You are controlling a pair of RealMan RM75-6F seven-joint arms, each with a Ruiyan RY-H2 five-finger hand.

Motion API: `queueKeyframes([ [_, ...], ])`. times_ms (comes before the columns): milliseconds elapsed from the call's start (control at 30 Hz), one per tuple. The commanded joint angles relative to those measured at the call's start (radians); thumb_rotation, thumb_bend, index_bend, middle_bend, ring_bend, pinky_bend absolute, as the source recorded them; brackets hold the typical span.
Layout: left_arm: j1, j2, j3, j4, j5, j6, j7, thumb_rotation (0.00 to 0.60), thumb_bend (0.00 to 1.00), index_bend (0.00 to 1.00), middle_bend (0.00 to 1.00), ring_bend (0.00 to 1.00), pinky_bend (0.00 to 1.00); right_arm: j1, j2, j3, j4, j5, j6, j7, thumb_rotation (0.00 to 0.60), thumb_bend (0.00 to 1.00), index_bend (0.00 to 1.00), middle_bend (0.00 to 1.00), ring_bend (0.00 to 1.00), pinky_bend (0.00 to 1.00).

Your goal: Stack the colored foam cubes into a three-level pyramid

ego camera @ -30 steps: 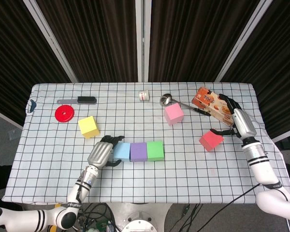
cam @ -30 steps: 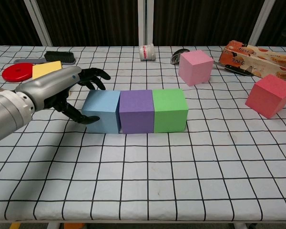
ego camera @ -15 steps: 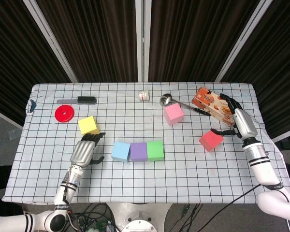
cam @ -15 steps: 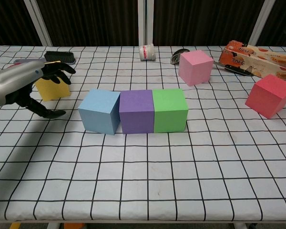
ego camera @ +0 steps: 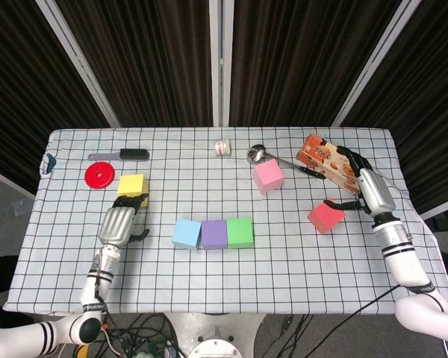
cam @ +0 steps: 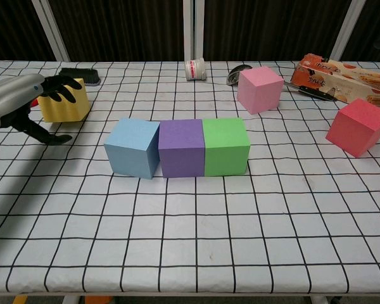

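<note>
1. While the left hand (ego camera: 119,221) hovers with fingers (cam: 63,88) released just short of the yellow cube (ego camera: 132,186), nothing is held.
2. To its right, blue cube (ego camera: 187,233), purple cube (ego camera: 213,233) and green cube (ego camera: 240,232) sit touching in a row.
3. Open counter (ego camera: 284,261) lies beyond them.
4. Near the far-right edge, the right hand (ego camera: 372,186) hovers beside the red cube (ego camera: 325,217); its grip is unclear.

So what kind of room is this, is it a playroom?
More likely a robot test lab. A table with a checked cloth stands before dark curtains, loose cables hang beneath, and the robot's left hand reaches toward a yellow cube.
</note>
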Motion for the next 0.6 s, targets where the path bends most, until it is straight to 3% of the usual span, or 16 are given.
queueKeyframes([
  [33, -0.002, -0.005, 0.0, -0.003, 0.012, -0.008, -0.016, 0.6, 0.21, 0.13, 0.2, 0.18, 0.14, 0.001, -0.001, 0.001, 0.003, 0.005, -0.004, -0.001, 0.6, 0.03, 0.0, 0.08, 0.0, 0.0],
  [300, 0.007, 0.009, 0.033, -0.081, 0.044, -0.01, 0.002, 0.6, 0.2, 0.13, 0.2, 0.18, 0.14, 0.001, -0.01, -0.002, 0.012, 0.0, -0.008, 0.007, 0.6, 0.03, 0.0, 0.08, 0.0, 0.0],
  [600, -0.003, -0.016, 0.023, -0.117, 0.07, 0.008, 0.016, 0.6, 0.18, 0.12, 0.2, 0.18, 0.14, -0.007, -0.008, -0.006, 0.023, -0.008, -0.009, 0.03, 0.6, 0.03, 0.0, 0.08, 0.0, 0.0],
])
